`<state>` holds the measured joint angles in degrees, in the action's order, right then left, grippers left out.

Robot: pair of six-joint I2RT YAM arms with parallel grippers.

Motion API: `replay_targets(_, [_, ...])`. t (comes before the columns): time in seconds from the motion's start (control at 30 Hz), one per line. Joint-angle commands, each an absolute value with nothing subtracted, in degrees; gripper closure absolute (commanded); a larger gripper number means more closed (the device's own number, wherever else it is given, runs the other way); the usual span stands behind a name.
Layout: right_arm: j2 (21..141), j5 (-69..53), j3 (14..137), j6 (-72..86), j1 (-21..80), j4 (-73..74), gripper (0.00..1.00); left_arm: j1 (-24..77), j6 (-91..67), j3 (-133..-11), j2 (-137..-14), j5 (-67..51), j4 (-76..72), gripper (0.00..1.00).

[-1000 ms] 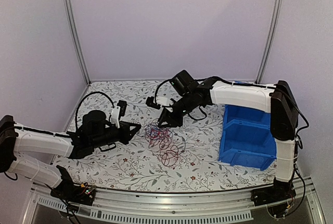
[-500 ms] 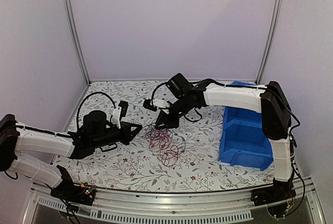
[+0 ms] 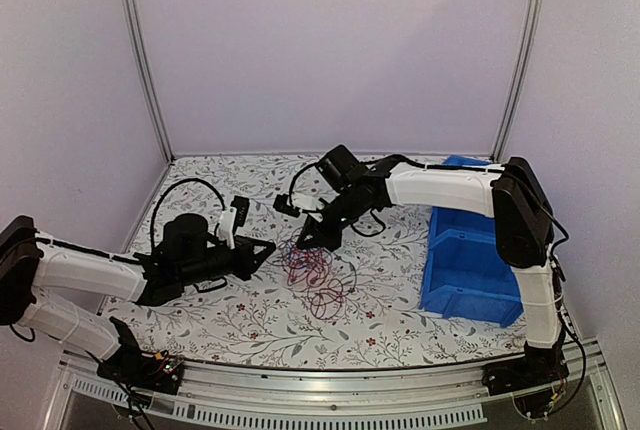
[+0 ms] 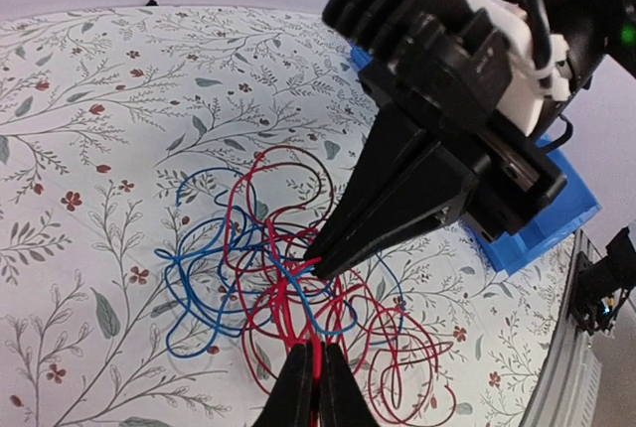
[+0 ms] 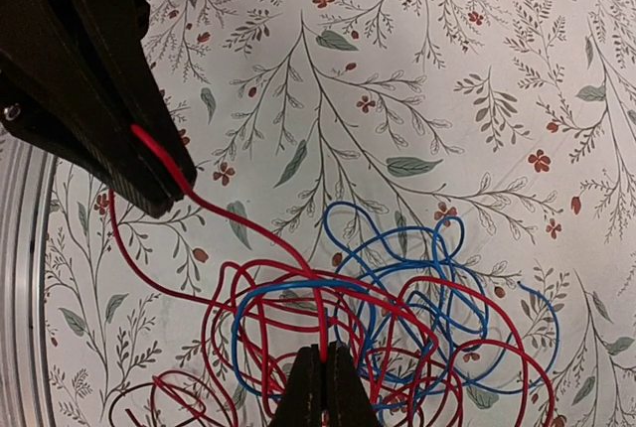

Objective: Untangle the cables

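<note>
The flat worktop (image 3: pixel 220 320), covered in a white cloth printed with leaves and small red flowers, carries everything. At 3 o'clock on it sits an open blue plastic bin (image 3: pixel 475 260), well apart from the work. The white-and-black right arm (image 3: pixel 440 187) reaches in from the bin side. The matching left arm (image 3: pixel 90 270) lies low across the 9 o'clock side. Both point at the middle so that the two can pull against each other.

The cables (image 3: pixel 315 270), a loose clump of thin red and blue wires, lie on the worktop near its centre, between the two arms.

The left claw (image 4: pixel 316 387) is at 9 o'clock of the clump, clenched on a red wire at the clump's edge. In the right wrist view a curving red strand (image 5: pixel 229 218) runs from its tips into the tangle, so it seems to act as an anchor.

The right claw (image 5: pixel 323 387) comes down at about 11 o'clock of the clump, its tips pinched together on another red wire inside the loops. With each claw on a strand, drawing them apart should open the knot. The blue loops wound through the red ones may drag along.
</note>
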<state>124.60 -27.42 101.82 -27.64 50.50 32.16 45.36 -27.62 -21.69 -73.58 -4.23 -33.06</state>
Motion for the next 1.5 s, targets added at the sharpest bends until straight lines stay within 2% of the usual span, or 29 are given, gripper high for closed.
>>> replay_targets(0.0, [119.8, -27.7, 101.5, -27.0, 50.7, 32.9, 0.99, 46.0, -27.2, -23.2, -75.8, -1.3, -30.9, 1.00])
replay_targets(0.13, [111.0, -26.0, 97.1, -26.9, 50.6, 32.8, 1.00, 45.6, -27.5, -25.1, -78.7, 4.3, -24.3, 1.00])
replay_targets(0.47, [91.1, -24.9, 89.0, -25.8, 44.7, 32.0, 1.00, 45.1, -27.4, -26.9, -85.1, 6.4, -20.5, 1.00])
replay_targets(0.77, [84.2, -29.4, 77.1, -25.6, 41.0, 24.9, 1.00, 45.3, -27.0, -31.0, -83.5, 10.5, -12.4, 0.99])
replay_targets(0.9, [85.3, -31.3, 72.6, -25.9, 40.9, 21.1, 1.00, 48.7, -24.7, -31.5, -77.9, 11.6, -13.3, 0.71])
replay_targets(1.0, [87.3, -30.5, 71.7, -26.6, 40.9, 20.5, 1.00, 52.4, -22.2, -31.3, -72.3, 15.1, -15.4, 0.57])
replay_targets(1.07, [87.7, -28.2, 70.7, -25.9, 40.9, 18.6, 1.00, 53.2, -23.7, -31.5, -69.5, 15.3, -15.9, 0.55])
replay_targets(1.2, [86.4, -28.6, 67.8, -24.5, 40.8, 15.6, 1.00, 53.7, -28.0, -32.5, -68.8, 8.1, -20.8, 0.58])
replay_targets(1.4, [85.6, -28.6, 66.2, -24.5, 40.8, 14.7, 1.00, 54.8, -32.7, -44.1, -80.3, -2.7, -17.7, 0.59])
replay_targets(1.47, [85.5, -28.3, 65.7, -24.5, 40.9, 14.2, 1.00, 55.9, -33.9, -48.4, -83.1, -0.6, -13.0, 0.56])
